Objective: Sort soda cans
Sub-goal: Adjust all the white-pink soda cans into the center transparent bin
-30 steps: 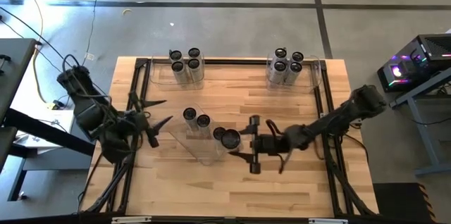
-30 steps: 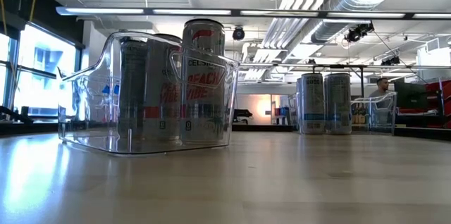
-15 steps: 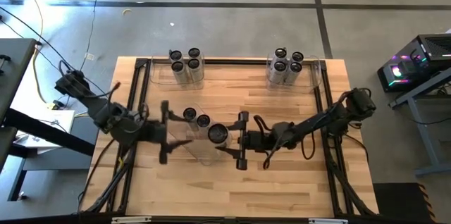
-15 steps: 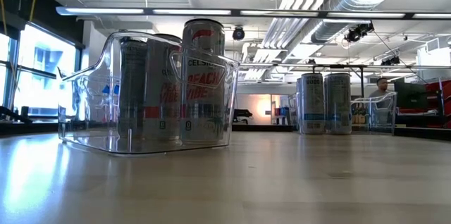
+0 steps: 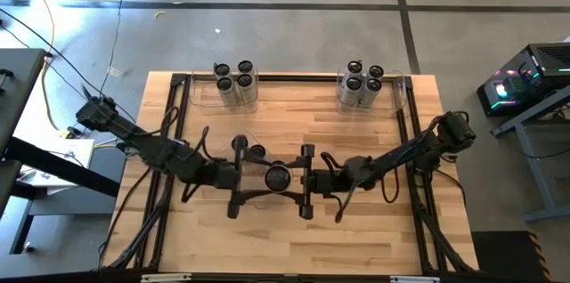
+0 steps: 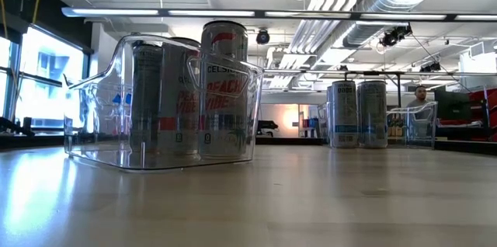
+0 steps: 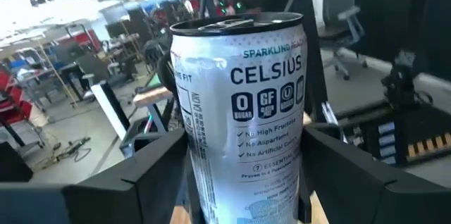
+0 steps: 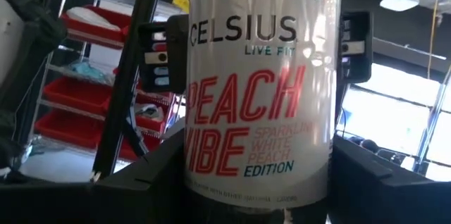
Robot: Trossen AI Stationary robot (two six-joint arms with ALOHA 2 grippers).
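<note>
can [image 8: 257, 90] top and base cropped

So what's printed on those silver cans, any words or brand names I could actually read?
"CELSIUS LIVE FIT", "PEACH VIBE", "SPARKLING WHITE PEACH EDITION": silver-grey soda can with red lettering, right wrist view.
"SPARKLING", "CELSIUS", "0 SUGAR", "GF", "No High Fructose", "No Aspartame", "No Artificial Colors": back of the silver-grey soda can, left wrist view.
"CELSIUS", "PEACH VIBE": silver can in the clear plastic bin, low view.
Unreadable: far cans' labels, the smaller print.

You see a clear bin [image 6: 93, 134] holding upright Celsius cans [image 6: 224, 92]; further cans [image 6: 357, 115] stand farther back on your table [image 6: 311, 200]
</note>
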